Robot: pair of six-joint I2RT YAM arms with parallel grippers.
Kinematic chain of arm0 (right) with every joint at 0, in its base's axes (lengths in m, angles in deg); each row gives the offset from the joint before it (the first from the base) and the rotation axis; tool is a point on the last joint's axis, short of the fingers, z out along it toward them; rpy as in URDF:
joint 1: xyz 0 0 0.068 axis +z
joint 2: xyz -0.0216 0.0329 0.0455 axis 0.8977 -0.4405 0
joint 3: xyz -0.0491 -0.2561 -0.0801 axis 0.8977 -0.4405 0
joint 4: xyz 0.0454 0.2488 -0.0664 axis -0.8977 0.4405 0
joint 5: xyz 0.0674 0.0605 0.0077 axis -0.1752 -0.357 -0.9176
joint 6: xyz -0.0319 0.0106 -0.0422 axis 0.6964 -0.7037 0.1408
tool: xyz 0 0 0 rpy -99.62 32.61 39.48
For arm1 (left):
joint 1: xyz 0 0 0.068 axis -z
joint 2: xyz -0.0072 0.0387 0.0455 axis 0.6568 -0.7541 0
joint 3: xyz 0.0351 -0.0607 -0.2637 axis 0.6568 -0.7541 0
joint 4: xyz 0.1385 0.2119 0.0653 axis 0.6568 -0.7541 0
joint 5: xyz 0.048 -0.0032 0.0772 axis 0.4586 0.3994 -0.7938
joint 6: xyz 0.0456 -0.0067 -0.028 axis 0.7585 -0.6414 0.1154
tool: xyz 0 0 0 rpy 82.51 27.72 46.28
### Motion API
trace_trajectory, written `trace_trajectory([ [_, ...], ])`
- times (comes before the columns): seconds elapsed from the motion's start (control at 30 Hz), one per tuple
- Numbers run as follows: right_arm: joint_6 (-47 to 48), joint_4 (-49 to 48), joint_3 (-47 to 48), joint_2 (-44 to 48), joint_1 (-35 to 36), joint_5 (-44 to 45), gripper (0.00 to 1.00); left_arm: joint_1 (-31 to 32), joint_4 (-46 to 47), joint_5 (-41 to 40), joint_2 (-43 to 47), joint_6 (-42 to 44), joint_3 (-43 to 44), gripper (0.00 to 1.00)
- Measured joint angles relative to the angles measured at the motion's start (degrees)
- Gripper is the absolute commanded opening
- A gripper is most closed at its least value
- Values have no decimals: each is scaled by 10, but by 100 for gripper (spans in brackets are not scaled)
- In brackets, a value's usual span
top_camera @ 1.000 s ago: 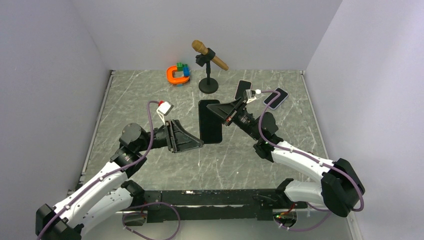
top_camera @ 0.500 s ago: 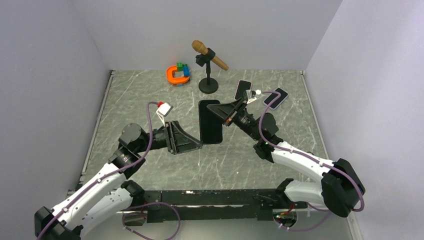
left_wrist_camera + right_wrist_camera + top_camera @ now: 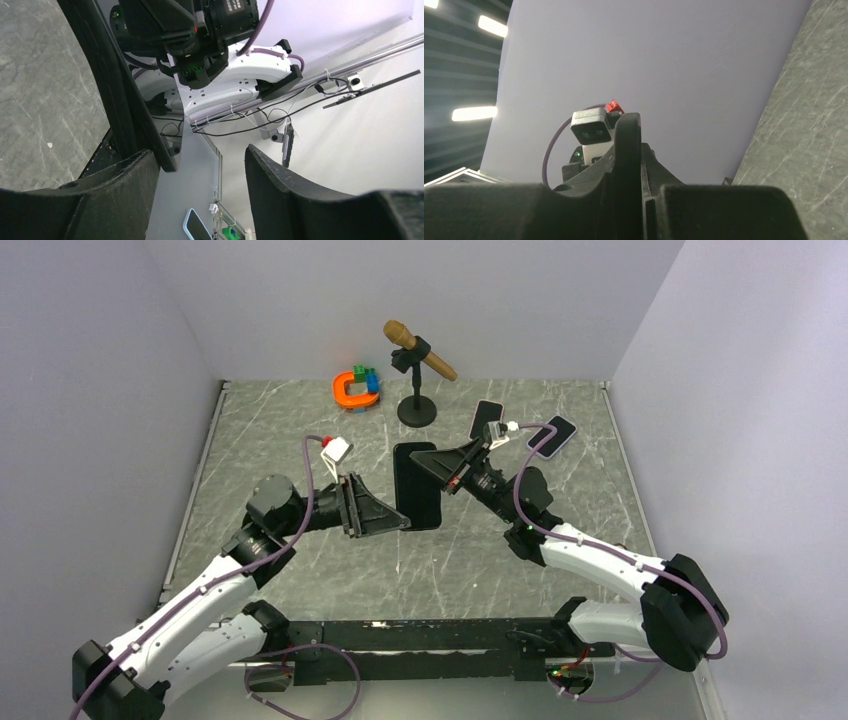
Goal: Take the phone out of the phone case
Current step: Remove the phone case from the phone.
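A grey marble-patterned table (image 3: 300, 440) is carrying everything but the phone in its case. Two white-and-black arms are reaching in over it toward the middle.

The left gripper (image 3: 400, 524) is sitting in front of the brown microphone on a black round-based stand (image 3: 418, 360), a little to its left. In the left wrist view its black fingers (image 3: 115, 185) are standing apart with a corner of the phone case just between them. One is sitting just beside the dark edge of the black phone case (image 3: 120, 95).

The right gripper (image 3: 418, 454) is sitting directly in front of the microphone stand. In the right wrist view its jaws are pinching together on a thin black slab, the edge of the case.

The dark rectangular phone (image 3: 418, 495) is sitting inside the case, face up, in front of the microphone stand between the two grippers. It is not touching the table.

An orange ring-shaped toy with green and blue blocks (image 3: 356, 389) is lying just left of the stand. A dark spare phone (image 3: 487, 418) is lying to the right of the stand. A second dark phone with a pale rim (image 3: 553, 436) is lying farther right.
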Motion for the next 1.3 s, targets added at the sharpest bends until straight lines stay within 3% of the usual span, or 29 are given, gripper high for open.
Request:
trace_trajectory([
  [0.23,32,23,8,3,3,-3,0,0,-2,-1,-60,-7,25,41],
  [0.47,112,102,57,12,3,-11,0,-7,50,21,-124,-51,29,0],
  [0.5,116,106,58,16,3,-10,8,-8,63,27,-127,-56,30,0],
  [0.63,134,136,58,44,9,-5,56,-8,72,38,-125,-61,33,0],
  [0.77,176,235,58,92,33,-13,86,-29,54,12,-116,-68,36,0],
  [0.8,186,264,58,108,36,-10,89,-36,49,7,-112,-72,36,0],
  [0.97,232,376,57,191,38,40,86,-76,17,-18,-89,-104,31,0],
  [1.07,241,383,43,222,37,63,75,-92,11,-35,-61,-139,9,0],
  [1.17,240,368,23,216,42,64,60,-96,13,-51,-32,-177,-21,0],
  [1.3,236,342,9,162,60,61,57,-100,17,-66,-20,-216,-36,0],
])
